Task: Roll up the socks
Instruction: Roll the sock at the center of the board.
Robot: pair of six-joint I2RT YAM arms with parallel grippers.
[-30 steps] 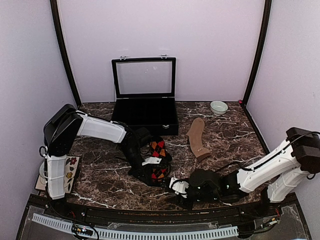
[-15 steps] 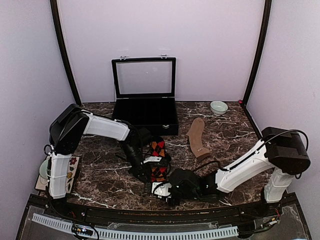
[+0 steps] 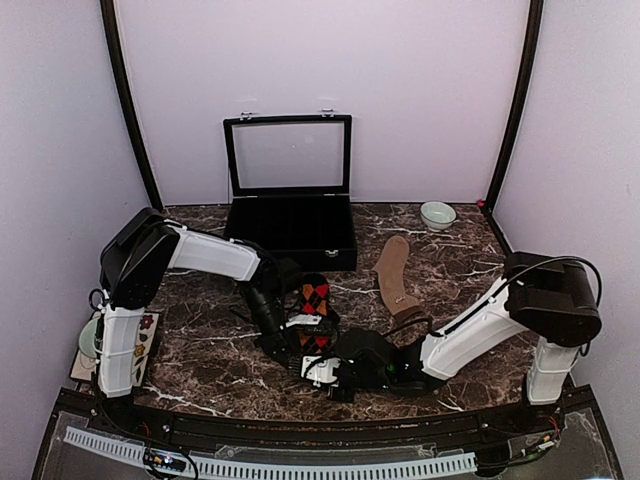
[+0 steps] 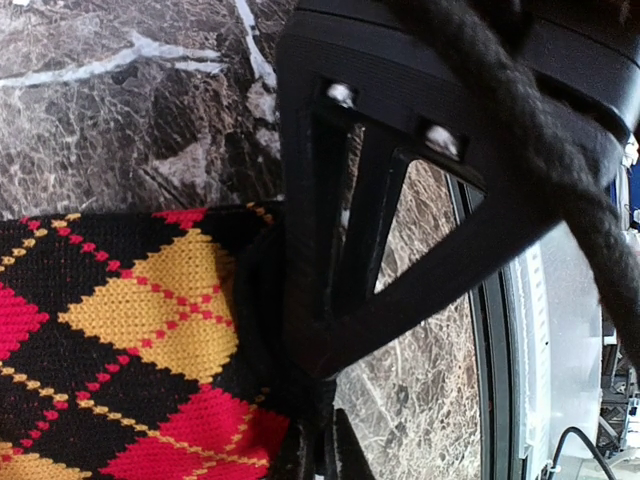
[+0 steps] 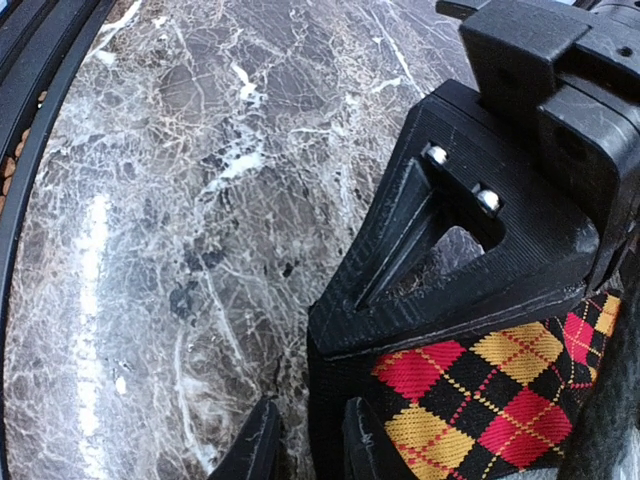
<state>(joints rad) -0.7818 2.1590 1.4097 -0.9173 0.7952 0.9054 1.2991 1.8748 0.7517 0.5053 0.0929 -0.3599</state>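
The black argyle sock [image 3: 316,296] lies flat at the table's front centre, its red and yellow diamonds filling the left wrist view [image 4: 130,330]. My left gripper [image 3: 300,340] is shut on the sock's dark edge [image 4: 325,455]. My right gripper [image 3: 312,360] comes in low from the right and meets the same end of the sock [image 5: 480,400]. Its jaws [image 5: 310,445] stand a little apart, with marble and the sock's black edge between them. The tan sock [image 3: 394,272] lies flat to the right, apart from both grippers.
An open black case [image 3: 290,225] with a raised glass lid stands at the back centre. A small pale bowl [image 3: 437,214] sits back right. A flowered card [image 3: 140,345] lies at the left edge. The table's front rail [image 4: 500,330] runs close by both grippers.
My right arm has swung left along the front edge up to the argyle sock, its jaws narrowing. My left gripper has shifted slightly toward the front, still shut on the sock.
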